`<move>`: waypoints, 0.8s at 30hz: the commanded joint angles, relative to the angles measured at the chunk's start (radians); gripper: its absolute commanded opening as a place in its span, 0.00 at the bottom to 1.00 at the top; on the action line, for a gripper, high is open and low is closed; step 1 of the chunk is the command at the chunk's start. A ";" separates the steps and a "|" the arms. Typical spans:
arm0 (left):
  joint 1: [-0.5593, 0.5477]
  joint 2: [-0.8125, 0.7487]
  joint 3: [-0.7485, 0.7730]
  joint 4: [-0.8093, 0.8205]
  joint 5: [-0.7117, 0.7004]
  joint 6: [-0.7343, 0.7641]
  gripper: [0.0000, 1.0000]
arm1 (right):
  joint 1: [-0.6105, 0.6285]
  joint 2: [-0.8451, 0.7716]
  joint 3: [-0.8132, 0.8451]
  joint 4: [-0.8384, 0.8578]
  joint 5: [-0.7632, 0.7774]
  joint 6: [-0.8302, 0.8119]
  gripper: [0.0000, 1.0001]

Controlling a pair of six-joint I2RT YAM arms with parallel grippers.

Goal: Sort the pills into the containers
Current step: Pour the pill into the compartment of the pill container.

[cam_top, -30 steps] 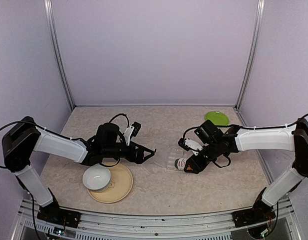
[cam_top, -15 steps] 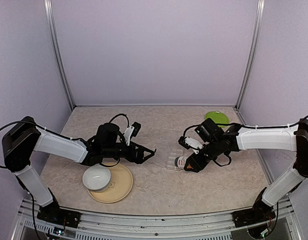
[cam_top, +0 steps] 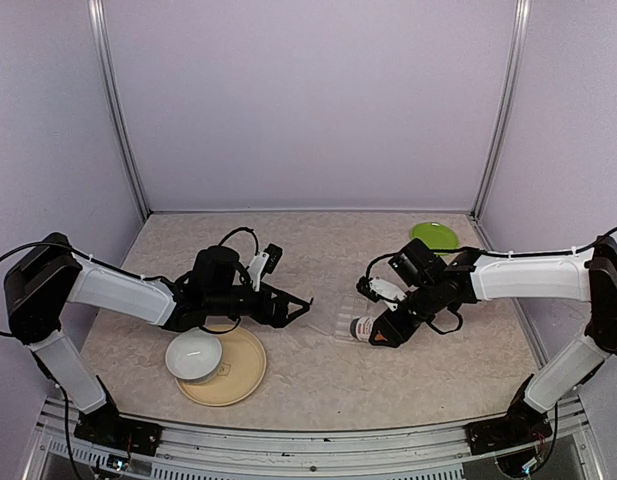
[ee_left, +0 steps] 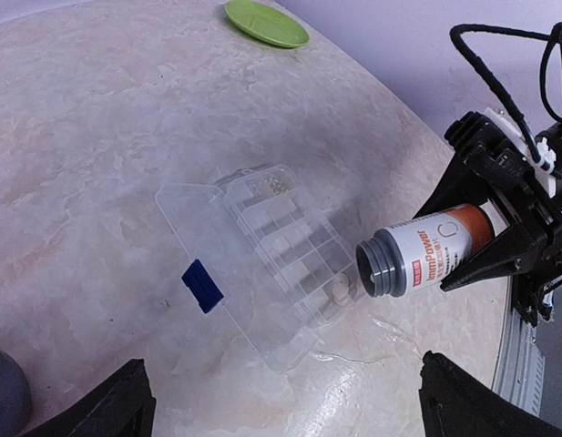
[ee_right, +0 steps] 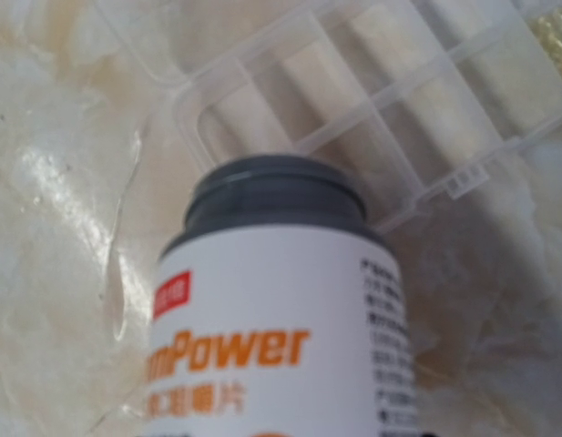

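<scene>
Right gripper [cam_top: 386, 328] pinches the bottle [ee_left: 424, 252] over the pill box [ee_left: 294, 259]; left gripper [cam_top: 298, 310] is spread wide.
The right fingers clamp the orange-labelled body. The bottle is tipped nearly level, its grey end pointing at the box's near corner compartments and held just above them; whether that end is capped, I cannot tell. The box lies flat mid-table, its clear lid [ee_left: 203, 232] folded open beside it, blue latch [ee_left: 200, 285] on the lid. The pills [ee_left: 270, 185] are a small pale cluster in one end compartment, the far one from the bottle. The left gripper holds nothing and sits apart from the box, by the white bowl [cam_top: 194, 355] on the tan plate [cam_top: 238, 375]. Green dish [cam_top: 434, 236] at the far right corner.
</scene>
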 commanded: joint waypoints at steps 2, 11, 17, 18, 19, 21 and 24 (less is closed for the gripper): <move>0.006 0.008 -0.002 0.034 0.010 -0.002 0.99 | -0.012 0.001 0.024 -0.011 0.000 -0.011 0.16; 0.006 0.008 -0.001 0.035 0.011 -0.003 0.99 | -0.012 -0.070 0.040 0.011 0.005 -0.015 0.15; 0.006 0.008 -0.001 0.034 0.011 -0.003 0.99 | -0.012 -0.063 0.031 0.003 0.002 -0.015 0.15; 0.005 0.007 -0.002 0.034 0.011 -0.002 0.99 | -0.012 -0.059 0.023 0.006 0.000 -0.014 0.15; 0.006 0.008 -0.002 0.034 0.012 -0.003 0.99 | -0.012 -0.055 0.016 0.008 -0.004 -0.013 0.15; 0.006 0.009 -0.002 0.034 0.011 -0.003 0.99 | -0.012 -0.046 0.006 0.012 -0.008 -0.011 0.15; 0.005 0.009 -0.002 0.034 0.011 -0.003 0.99 | -0.012 -0.035 -0.007 0.013 -0.011 -0.009 0.15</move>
